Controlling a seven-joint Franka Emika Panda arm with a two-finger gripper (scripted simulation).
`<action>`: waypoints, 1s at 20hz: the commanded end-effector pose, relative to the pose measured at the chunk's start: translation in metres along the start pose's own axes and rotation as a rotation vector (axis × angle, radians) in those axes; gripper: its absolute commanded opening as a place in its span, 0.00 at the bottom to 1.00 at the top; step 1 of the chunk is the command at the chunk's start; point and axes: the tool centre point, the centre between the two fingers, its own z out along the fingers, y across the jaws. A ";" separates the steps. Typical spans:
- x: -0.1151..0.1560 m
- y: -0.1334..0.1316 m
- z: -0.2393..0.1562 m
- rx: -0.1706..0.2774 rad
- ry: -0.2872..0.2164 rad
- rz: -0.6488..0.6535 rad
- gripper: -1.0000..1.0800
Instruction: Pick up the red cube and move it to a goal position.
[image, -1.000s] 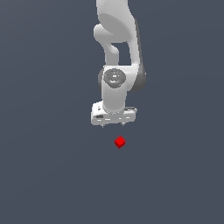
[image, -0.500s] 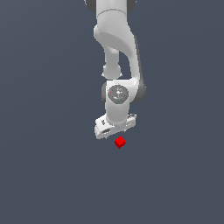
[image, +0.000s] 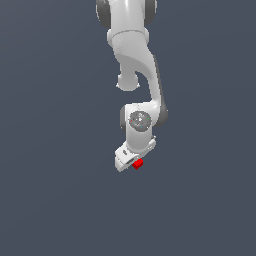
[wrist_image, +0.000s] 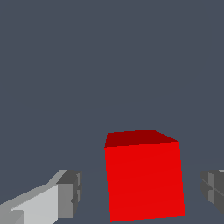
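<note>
The red cube (image: 139, 163) is tiny and bright red and rests on the flat dark grey floor (image: 60, 200). My white gripper (image: 133, 165) is lowered over it, and the hand covers part of the cube in the exterior view. In the wrist view the cube (wrist_image: 144, 179) sits between my two grey fingertips (wrist_image: 68, 194), with a gap on each side. The gripper (wrist_image: 142, 192) is open and does not touch the cube.
Only the plain dark grey floor (wrist_image: 109, 65) lies around the cube. The white arm (image: 135, 55) reaches down from the top of the exterior view.
The arm has come down. The gripper was above and apart from the cube; now its fingers stand on either side of it. The cube has not moved.
</note>
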 end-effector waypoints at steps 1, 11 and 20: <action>0.005 -0.001 0.006 -0.001 0.004 -0.040 0.96; 0.009 -0.002 0.013 -0.002 0.006 -0.083 0.00; 0.009 -0.002 0.012 -0.002 0.006 -0.083 0.00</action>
